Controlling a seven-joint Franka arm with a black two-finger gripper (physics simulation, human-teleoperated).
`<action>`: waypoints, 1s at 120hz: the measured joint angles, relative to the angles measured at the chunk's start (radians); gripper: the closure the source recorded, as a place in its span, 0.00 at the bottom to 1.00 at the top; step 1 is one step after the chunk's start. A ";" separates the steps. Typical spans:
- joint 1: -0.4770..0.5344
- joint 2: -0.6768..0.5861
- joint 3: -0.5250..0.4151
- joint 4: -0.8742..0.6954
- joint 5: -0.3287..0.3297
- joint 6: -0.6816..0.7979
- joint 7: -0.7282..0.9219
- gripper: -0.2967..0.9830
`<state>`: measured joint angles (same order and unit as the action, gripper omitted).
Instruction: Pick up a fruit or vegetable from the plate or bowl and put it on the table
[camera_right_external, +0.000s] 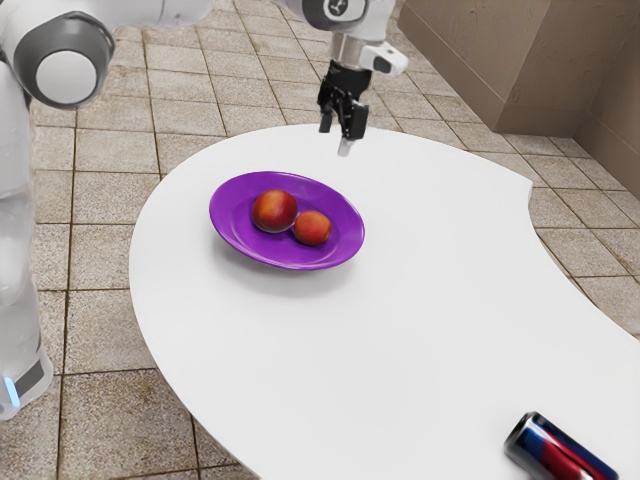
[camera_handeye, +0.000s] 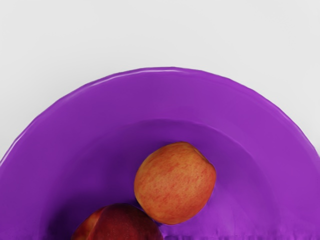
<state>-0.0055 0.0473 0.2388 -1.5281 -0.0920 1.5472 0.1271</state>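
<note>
Claw (camera_right_external: 337, 135) at one o'clock from the purple bowl (camera_right_external: 348, 250) in the exterior view, raised and pointing down, its two fingers apart; the white arm (camera_right_external: 165, 10) that carries it comes in from eleven o'clock, with its thick upright part at nine o'clock. Both fruits lie in the bowl, which sits on the white table (camera_right_external: 420, 290); the bigger fruit (camera_right_external: 274, 211) is a little toward ten o'clock of the bowl's middle, dark red with an orange patch; the smaller fruit (camera_right_external: 312, 228) is at four o'clock from it, more orange, and so close beside it that I cannot tell whether they touch.

In the wrist view the smaller one shows whole, orange with fine red streaks, resting on the inner part of the bowl; the bigger one, partly seen, is right next to it, deep red with an orange streak; the bowl's wide smooth rim curves around them, pale table beyond it.

Back in the exterior view, a drink can (camera_right_external: 555, 450), dark blue and red, lies on its side on the table, between four and five o'clock from the bowl; stone-coloured floor tiles (camera_right_external: 110, 330) run around the table; a brown wall (camera_right_external: 480, 50) stands at one o'clock.
</note>
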 joint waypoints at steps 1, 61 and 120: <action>0.001 -0.007 -0.005 -0.009 0.002 0.001 -0.001 0.23; -0.008 -0.098 -0.106 -0.077 0.064 -0.021 -0.063 0.23; 0.001 -0.101 -0.102 -0.178 0.075 0.067 0.005 0.23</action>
<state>-0.0040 -0.0541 0.1365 -1.7060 -0.0172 1.6137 0.1320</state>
